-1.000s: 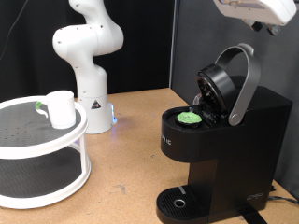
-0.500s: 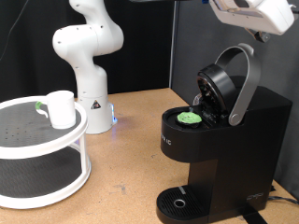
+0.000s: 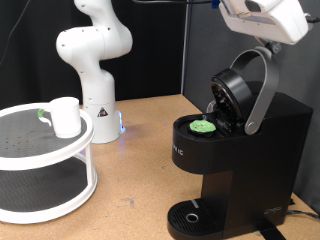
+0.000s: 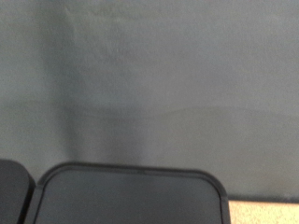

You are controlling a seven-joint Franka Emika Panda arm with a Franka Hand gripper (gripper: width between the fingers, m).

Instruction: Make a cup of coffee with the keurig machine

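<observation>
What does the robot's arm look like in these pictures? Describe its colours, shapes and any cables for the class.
The arm is glossy white, built of rounded, bulging segments on a cone-shaped base with a small dark marking. At the exterior view's top right, a boxy white hand section with a grey underside shows, with dark cables running along the top edge. The gripper's fingers show as small dark parts beneath the hand.

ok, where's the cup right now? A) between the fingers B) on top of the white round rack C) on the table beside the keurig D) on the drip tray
B: the cup stands on the top tier of the white rack at the exterior view's left, far from the keurig, whose lid is up with a green pod in it.
</observation>
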